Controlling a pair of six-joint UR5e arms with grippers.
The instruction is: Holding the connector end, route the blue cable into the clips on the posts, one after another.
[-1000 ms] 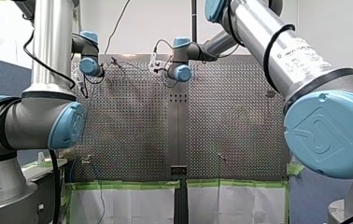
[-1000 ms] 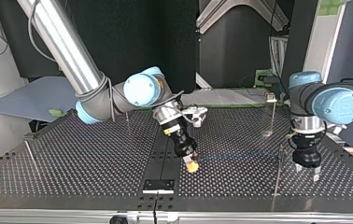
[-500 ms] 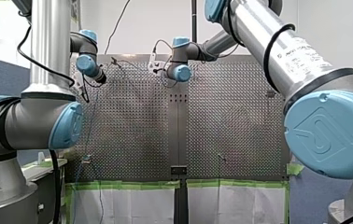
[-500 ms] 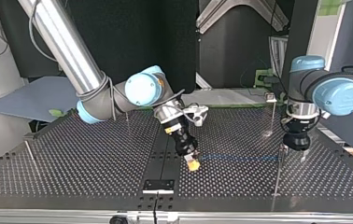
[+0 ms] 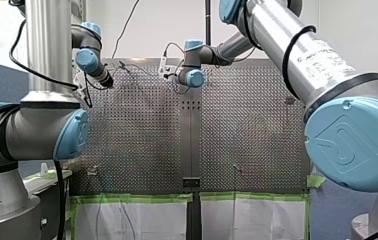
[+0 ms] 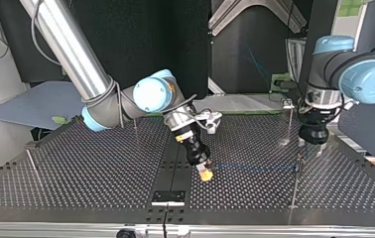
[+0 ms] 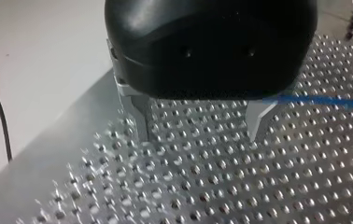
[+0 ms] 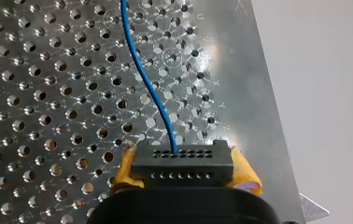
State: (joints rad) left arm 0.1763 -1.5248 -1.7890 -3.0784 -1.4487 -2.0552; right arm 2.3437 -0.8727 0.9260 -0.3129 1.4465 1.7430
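The perforated metal worktop (image 6: 91, 168) is stretching wide under both arms, with a dark strip (image 6: 175, 163) running down its middle and green tape (image 5: 132, 198) lining its near edge in the front view. Dark panels are closing off the room behind it in the top view. My right gripper (image 6: 205, 173) is reaching down near the strip, its yellow-padded jaws clamping the black connector (image 8: 182, 161) from both sides. The blue cable (image 8: 144, 79) is leaving the connector's top face and curving away over the holes. In the top view the cable is running level above the worktop, from the connector to a thin post (image 6: 294, 183) at the right. I cannot tell whether it is sitting in a clip there. My left gripper (image 7: 198, 126) is hanging near that post, its metal jaws standing wide with nothing between them and the cable passing just beside one of them. A second post (image 6: 290, 124) is standing further back. In both wrist views the worktop's edge is lying near the gripper. The top view's left half is offering broad bare surface, with only a slim post (image 6: 31, 163) near its side edge.
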